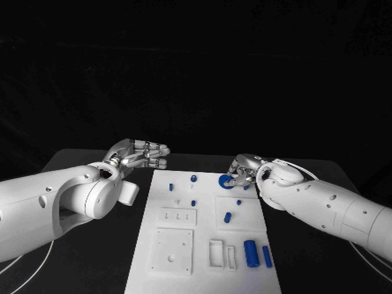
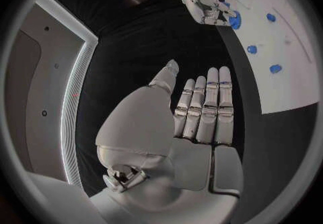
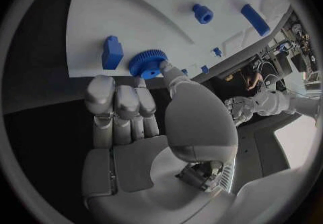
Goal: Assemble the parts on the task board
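Observation:
The white task board (image 1: 205,245) lies lengthwise in the middle of the table. A blue gear (image 1: 227,180) sits at its far right part, seen too in the right wrist view (image 3: 147,63). My right hand (image 1: 246,172) is on the gear and pinches its rim between the thumb (image 3: 168,73) and the curled fingers (image 3: 121,100). A blue block (image 3: 112,51) stands beside the gear. My left hand (image 1: 141,153) hovers off the board's far left corner, fingers straight (image 2: 205,111) and holding nothing.
Small blue pegs (image 1: 193,178) (image 1: 172,185) (image 1: 228,217) stand on the far half of the board. Two blue cylinders (image 1: 250,252) (image 1: 267,256) lie at the near right by empty slots (image 1: 215,252). Black table lies on both sides of the board.

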